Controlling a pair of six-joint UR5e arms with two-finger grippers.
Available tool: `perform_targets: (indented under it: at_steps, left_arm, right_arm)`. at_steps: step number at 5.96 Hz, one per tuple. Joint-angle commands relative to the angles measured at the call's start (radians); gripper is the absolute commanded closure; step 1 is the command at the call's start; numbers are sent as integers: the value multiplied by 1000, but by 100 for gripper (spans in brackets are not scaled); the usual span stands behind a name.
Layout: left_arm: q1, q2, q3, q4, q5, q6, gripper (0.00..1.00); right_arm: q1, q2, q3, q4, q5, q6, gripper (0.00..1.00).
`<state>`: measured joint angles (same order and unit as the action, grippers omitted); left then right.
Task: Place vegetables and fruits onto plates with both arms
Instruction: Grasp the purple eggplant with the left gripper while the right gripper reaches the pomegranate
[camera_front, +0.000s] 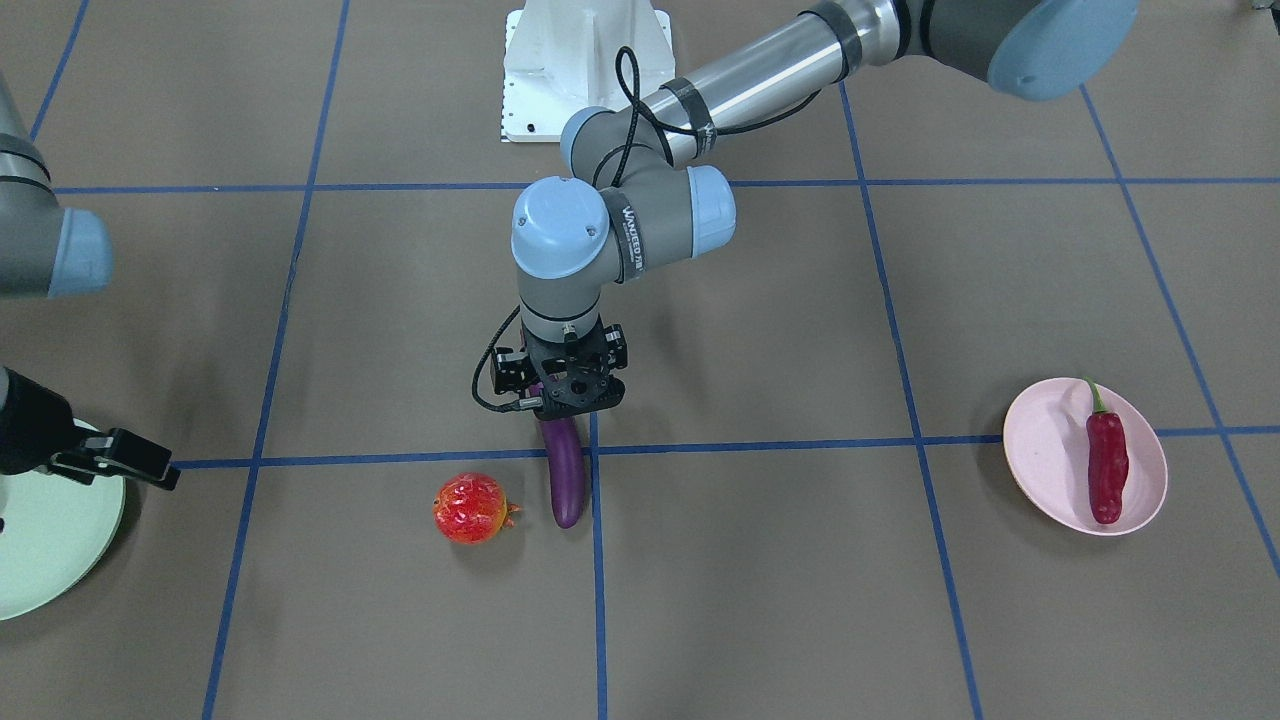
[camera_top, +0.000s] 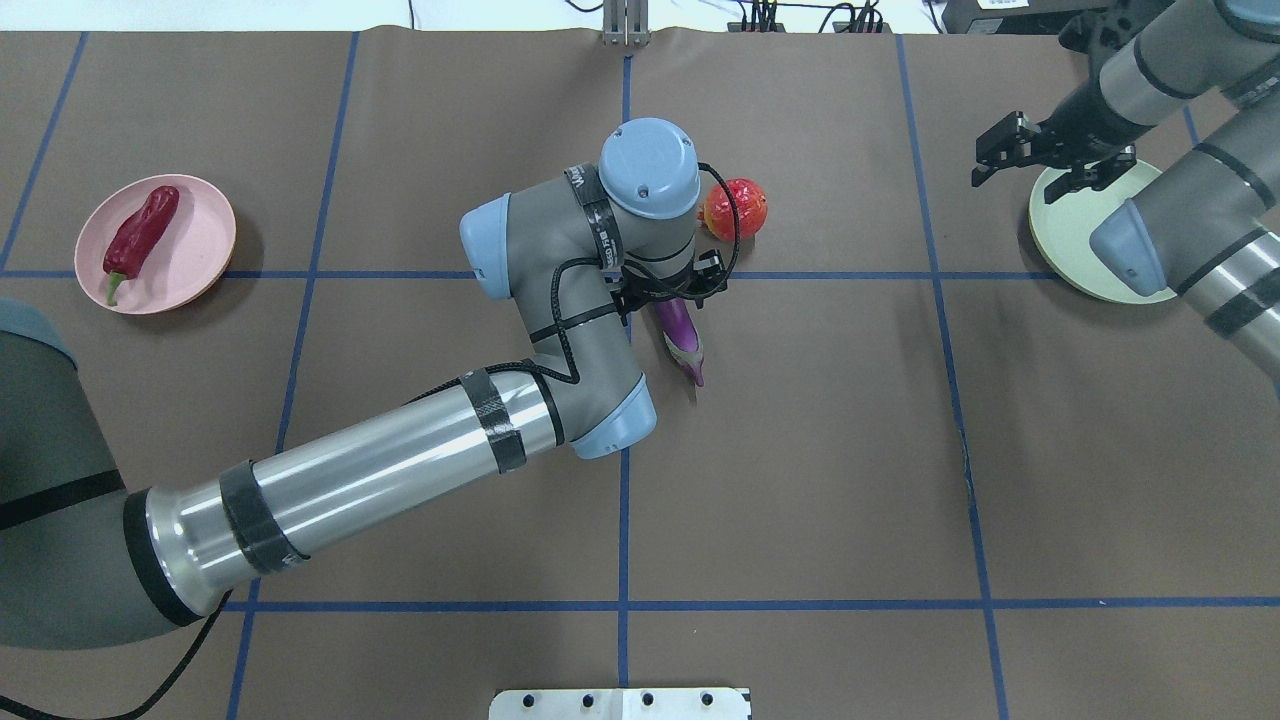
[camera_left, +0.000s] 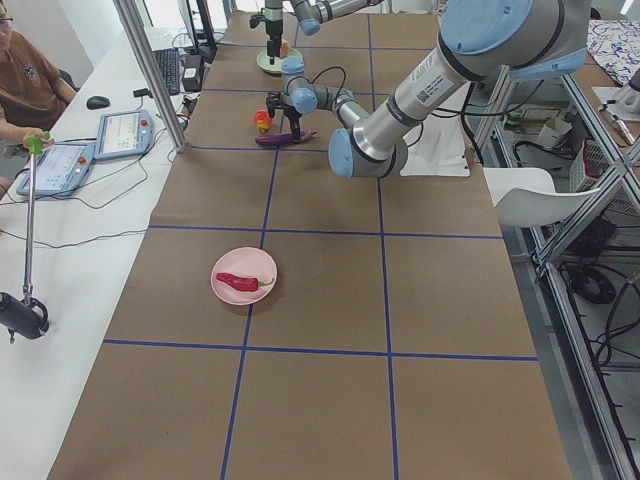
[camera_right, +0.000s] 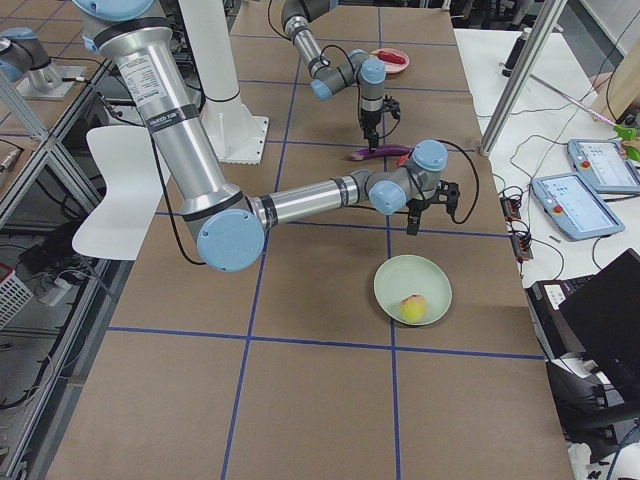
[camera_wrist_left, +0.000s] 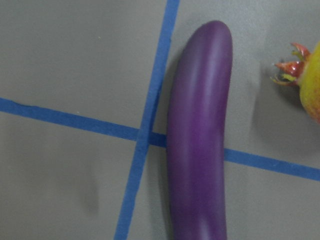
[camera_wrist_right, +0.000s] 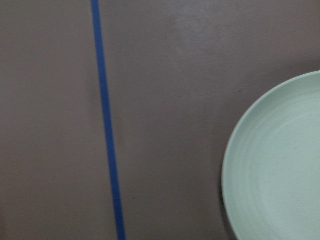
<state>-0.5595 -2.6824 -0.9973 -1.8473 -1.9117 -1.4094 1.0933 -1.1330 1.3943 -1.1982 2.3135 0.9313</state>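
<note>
left claw (camera_front: 565, 390) low over cap end of eggplant (camera_front: 565, 475) on tabletop (camera_front: 800, 600), open and empty; right claw (camera_top: 992, 158) spread, empty. off-centre grasp may let eggplant tilt, slip, or nudge pomegranate (camera_front: 470, 508).

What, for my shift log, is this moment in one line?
left gripper: over eggplant, open | right gripper: open, beside green plate | peach on green plate | chili on pink plate | pomegranate on table beside eggplant
</note>
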Motion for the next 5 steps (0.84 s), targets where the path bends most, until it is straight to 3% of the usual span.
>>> perform_targets:
  at_steps: [1,2,3,5]
  left_arm:
    - [15,-8,31,-29,25,-2,4]
    - [16,-8,32,-29,26,-3,16]
    - [26,-8,32,-29,28,-17,39]
    - [35,-8,28,-32,26,-43,100]
  right_arm:
    - [-52,41,3,0,-3,98,0]
    - [-65,42,2,0,-3,100,0]
    - [-76,55,-1,-1,-5,100,0]
    - [-93,76,-9,-1,-13,113,0]
